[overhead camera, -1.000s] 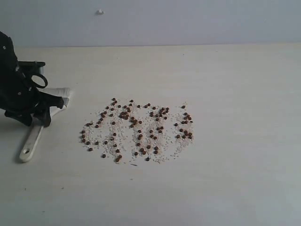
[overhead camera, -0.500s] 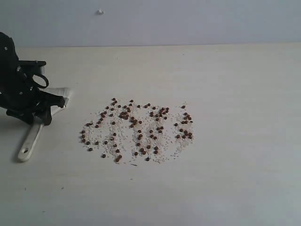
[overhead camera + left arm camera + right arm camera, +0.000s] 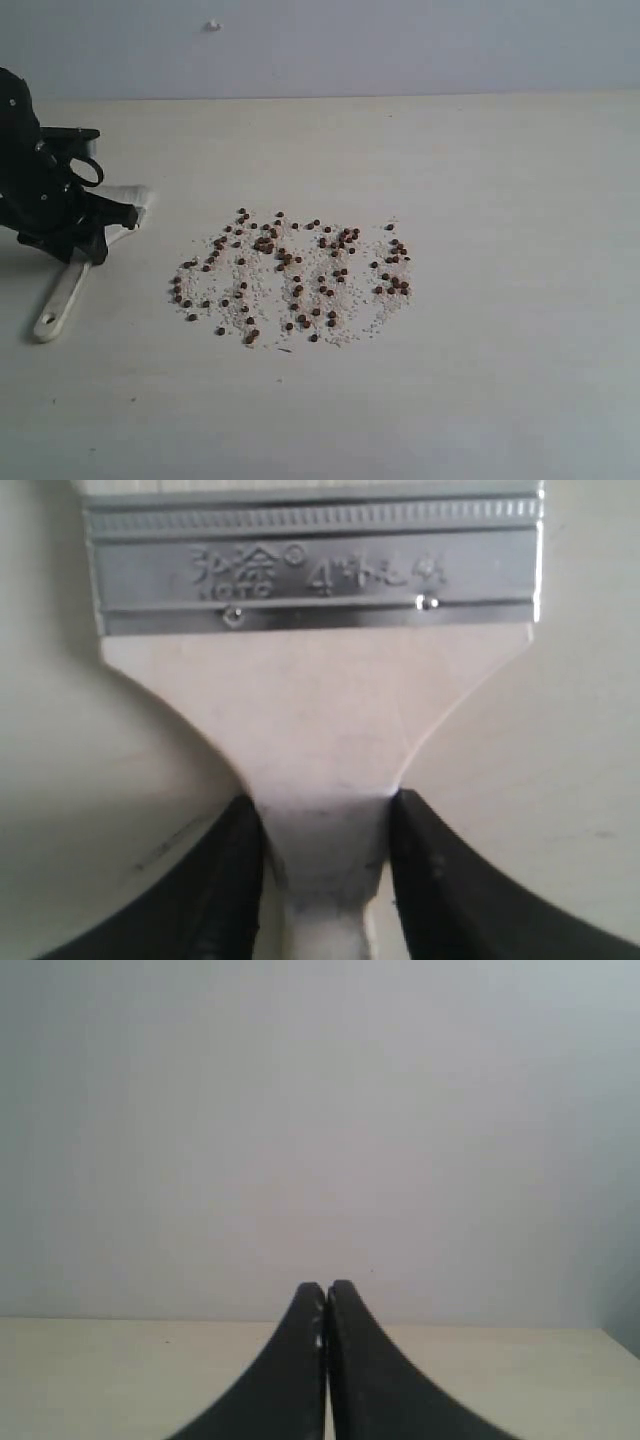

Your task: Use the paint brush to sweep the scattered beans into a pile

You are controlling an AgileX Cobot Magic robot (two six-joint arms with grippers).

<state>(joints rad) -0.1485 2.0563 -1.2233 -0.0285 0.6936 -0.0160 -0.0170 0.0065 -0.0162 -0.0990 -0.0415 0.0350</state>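
Note:
The paint brush (image 3: 62, 297) lies flat at the table's left, its handle end nearer the front and its whitish bristles (image 3: 132, 196) pointing to the back and a little right. My left gripper (image 3: 92, 240) is shut on the handle's neck (image 3: 325, 820), just behind the silver ferrule (image 3: 315, 565), with a black finger against each side. The reddish-brown beans (image 3: 295, 275) lie spread out with pale grit in a wide patch mid-table, to the right of the brush. No pile shows. My right gripper (image 3: 326, 1288) is shut and empty, out of the exterior view.
The pale table (image 3: 500, 200) runs back to a light wall (image 3: 400, 45). The right wrist view shows only tabletop and wall ahead of the shut fingers.
The left gripper's fingers have closed in on the brush handle. The handle's end has swung slightly left on the table. The beans have not moved.

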